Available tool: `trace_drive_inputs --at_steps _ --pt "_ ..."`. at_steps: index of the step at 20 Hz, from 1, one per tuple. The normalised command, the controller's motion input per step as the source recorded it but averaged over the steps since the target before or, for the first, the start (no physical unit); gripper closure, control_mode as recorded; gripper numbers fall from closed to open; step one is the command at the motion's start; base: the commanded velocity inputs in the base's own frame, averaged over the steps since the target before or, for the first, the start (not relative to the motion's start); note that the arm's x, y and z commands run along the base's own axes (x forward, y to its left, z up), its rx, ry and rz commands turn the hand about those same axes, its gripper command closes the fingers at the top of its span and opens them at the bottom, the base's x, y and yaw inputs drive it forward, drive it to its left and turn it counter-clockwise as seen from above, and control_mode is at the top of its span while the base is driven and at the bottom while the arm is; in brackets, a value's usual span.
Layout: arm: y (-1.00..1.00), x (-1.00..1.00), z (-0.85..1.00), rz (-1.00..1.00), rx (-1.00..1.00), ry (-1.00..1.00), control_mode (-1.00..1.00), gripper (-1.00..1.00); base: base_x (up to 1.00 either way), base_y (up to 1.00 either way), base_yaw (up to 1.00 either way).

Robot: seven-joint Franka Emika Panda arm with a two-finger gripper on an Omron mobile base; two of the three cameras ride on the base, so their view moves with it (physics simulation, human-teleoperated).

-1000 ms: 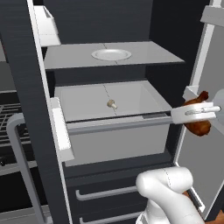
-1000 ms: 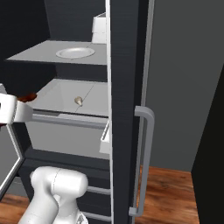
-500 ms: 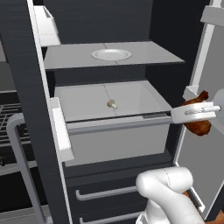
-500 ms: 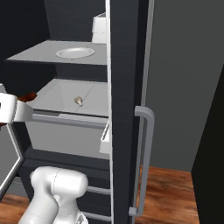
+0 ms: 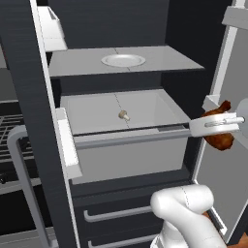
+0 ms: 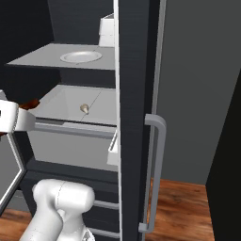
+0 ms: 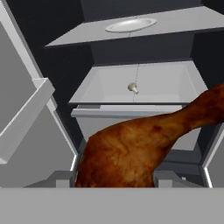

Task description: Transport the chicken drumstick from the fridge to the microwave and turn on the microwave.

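Observation:
My gripper (image 5: 216, 125) is shut on the chicken drumstick (image 5: 221, 139), a glossy reddish-brown piece held in the air just outside the open fridge (image 5: 30, 101), to the right of its pull-out drawer (image 5: 131, 156). In the hand view the drumstick (image 7: 140, 148) lies across the fingers, thick end low and left, thin end rising to the right, with the drawer (image 7: 140, 83) beyond it. From the right base the gripper (image 6: 10, 117) is at the left edge with a bit of drumstick (image 6: 31, 103) behind it. The microwave is out of view.
A tiny beige mushroom-shaped item (image 5: 124, 115) lies on the clear shelf over the drawer. A pale shallow dish (image 5: 123, 60) sits on the shelf above. The fridge's doors stand open on both sides, one with a grey handle (image 6: 157, 174). A black stove (image 5: 10, 131) is at far left.

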Motion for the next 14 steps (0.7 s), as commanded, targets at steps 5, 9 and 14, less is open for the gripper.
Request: trace_drive_inputs --at_steps 5,9,14 --pt "0.0 0.0 0.0 0.0 0.0 0.0 -1.0 1.0 0.0 0.0 0.0" --pt "0.0 0.0 0.0 0.0 0.0 0.0 1.0 1.0 0.0 0.0 0.0" --pt "0.0 0.0 0.0 0.0 0.0 0.0 1.0 1.0 -0.05 0.0 0.0"
